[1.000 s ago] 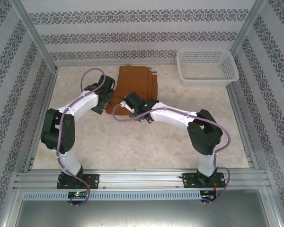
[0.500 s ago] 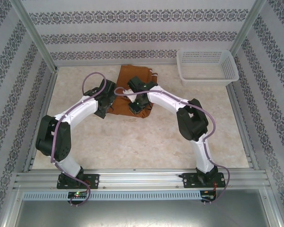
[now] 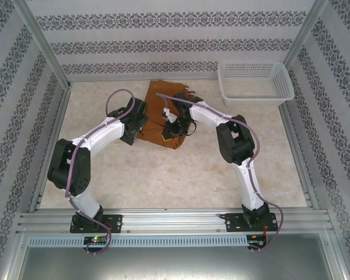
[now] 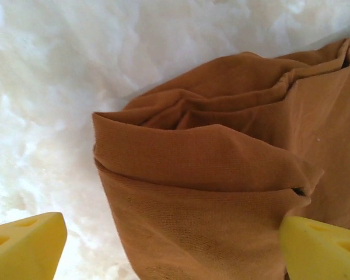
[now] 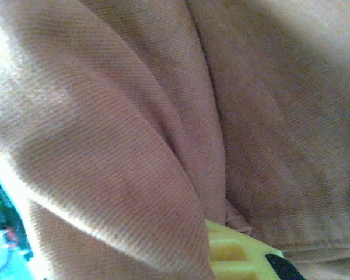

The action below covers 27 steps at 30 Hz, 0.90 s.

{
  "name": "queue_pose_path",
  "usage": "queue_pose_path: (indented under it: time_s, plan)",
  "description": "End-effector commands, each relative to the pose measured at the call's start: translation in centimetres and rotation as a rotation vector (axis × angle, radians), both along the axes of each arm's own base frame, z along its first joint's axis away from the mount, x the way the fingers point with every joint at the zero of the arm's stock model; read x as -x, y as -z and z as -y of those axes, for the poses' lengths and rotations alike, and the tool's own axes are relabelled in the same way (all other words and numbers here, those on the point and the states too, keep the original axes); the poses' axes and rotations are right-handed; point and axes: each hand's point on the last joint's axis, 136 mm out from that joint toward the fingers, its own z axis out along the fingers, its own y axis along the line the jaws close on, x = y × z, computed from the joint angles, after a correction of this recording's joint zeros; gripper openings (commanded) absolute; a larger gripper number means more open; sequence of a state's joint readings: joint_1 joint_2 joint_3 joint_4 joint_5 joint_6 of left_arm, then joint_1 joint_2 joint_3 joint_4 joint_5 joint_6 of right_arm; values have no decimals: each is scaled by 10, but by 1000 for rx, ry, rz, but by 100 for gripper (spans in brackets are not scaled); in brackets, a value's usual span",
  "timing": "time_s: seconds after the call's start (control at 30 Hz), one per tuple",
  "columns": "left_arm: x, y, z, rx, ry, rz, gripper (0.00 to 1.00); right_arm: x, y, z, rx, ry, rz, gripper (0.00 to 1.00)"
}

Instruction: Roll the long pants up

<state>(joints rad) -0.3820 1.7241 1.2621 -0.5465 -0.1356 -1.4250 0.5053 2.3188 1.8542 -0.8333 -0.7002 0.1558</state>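
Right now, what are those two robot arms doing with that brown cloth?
They are working on rolling up the long pants, which lie bunched in folds on the table. The right gripper is closed and seems to pinch a fold of the cloth. The left gripper is open, its yellow fingers wide apart on either side of a folded end, not gripping it yet.

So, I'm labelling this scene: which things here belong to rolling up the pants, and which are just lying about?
Part of the job: long pants; left gripper; right gripper.
Just lying about: white basket.
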Motion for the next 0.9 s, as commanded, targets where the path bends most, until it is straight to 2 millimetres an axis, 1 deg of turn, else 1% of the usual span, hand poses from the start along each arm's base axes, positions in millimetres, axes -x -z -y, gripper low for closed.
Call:
queue_pose_path:
  time_s: [0.0, 0.17, 0.23, 0.27, 0.33, 0.47, 0.5, 0.57, 0.67, 0.7, 0.73, 0.77, 0.8, 0.87]
  plan:
    - [-23, -10, 23, 24, 32, 54, 89, 16, 19, 2, -35, 54, -208, 0]
    - [-43, -8, 50, 47, 83, 69, 85, 20, 31, 1, -72, 68, -272, 0]
    - [-49, -3, 55, 41, 86, 68, 83, 22, 35, 1, -75, 67, -290, 0]
    - [-50, 3, 56, 30, 80, 52, 80, 23, 36, 1, -78, 67, -295, 0]
    - [-52, 14, 51, -13, 64, 16, 68, 25, 37, 1, -79, 66, -300, 0]
    - [-56, 41, 32, -131, 12, -45, 7, 30, 38, 4, -78, 63, -308, 0]
    - [-57, 48, 27, -155, -3, -53, 0, 32, 39, 4, -77, 62, -310, 0]
    - [-55, 65, 20, -189, -25, -90, 0, 34, 42, 6, -68, 62, -312, 0]
    - [-43, 90, 7, -232, -66, -191, 0, 37, 45, 13, -33, 61, -296, 0]
    - [-39, 96, 4, -241, -72, -212, 0, 37, 45, 16, -14, 62, -279, 4]
    - [-36, 100, 2, -243, -78, -222, 0, 36, 44, 19, 4, 64, -257, 22]
    - [-32, 106, 0, -244, -83, -234, 0, 35, 42, 23, 33, 65, -225, 46]
    - [-28, 110, -2, -244, -87, -242, 0, 33, 39, 28, 62, 68, -189, 59]
    - [-24, 114, -4, -246, -88, -255, 0, 28, 29, 36, 106, 86, -111, 64]
